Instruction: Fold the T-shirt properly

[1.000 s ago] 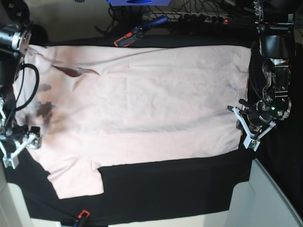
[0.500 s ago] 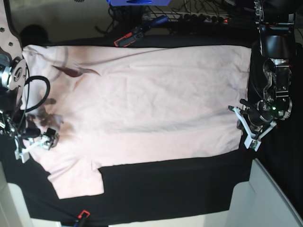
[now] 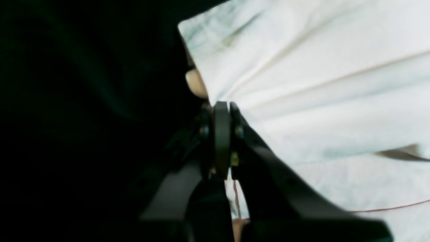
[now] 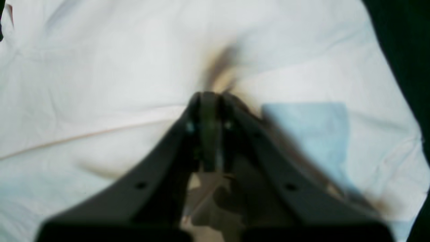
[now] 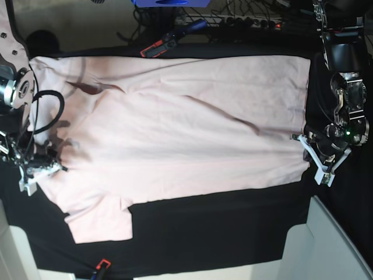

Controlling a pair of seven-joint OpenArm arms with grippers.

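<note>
Base view: one T-shirt (image 5: 175,128), two grippers.
Left gripper (image 5: 317,156) and right gripper (image 5: 36,169) each pinch the shirt, the left at its edge, the right inside the edge, jaws pressed together on cloth.

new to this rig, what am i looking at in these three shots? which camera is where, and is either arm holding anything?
It's a robot with two arms working over a table under a black cloth. The base view looks straight down; the other two cameras ride on the wrists, looking along the fingers.

A pale pink T-shirt lies spread flat across the cloth.

The left gripper is on the base view's right. Its own camera shows it shut on the T-shirt's edge, with creases fanning out from the pinch.

The right gripper is on the base view's left, at the other end of the shirt. Its wrist view shows it closed with cloth puckered at the tips, so it appears to grip the shirt too.

A few tools lie along the table's far edge, unused.
</note>
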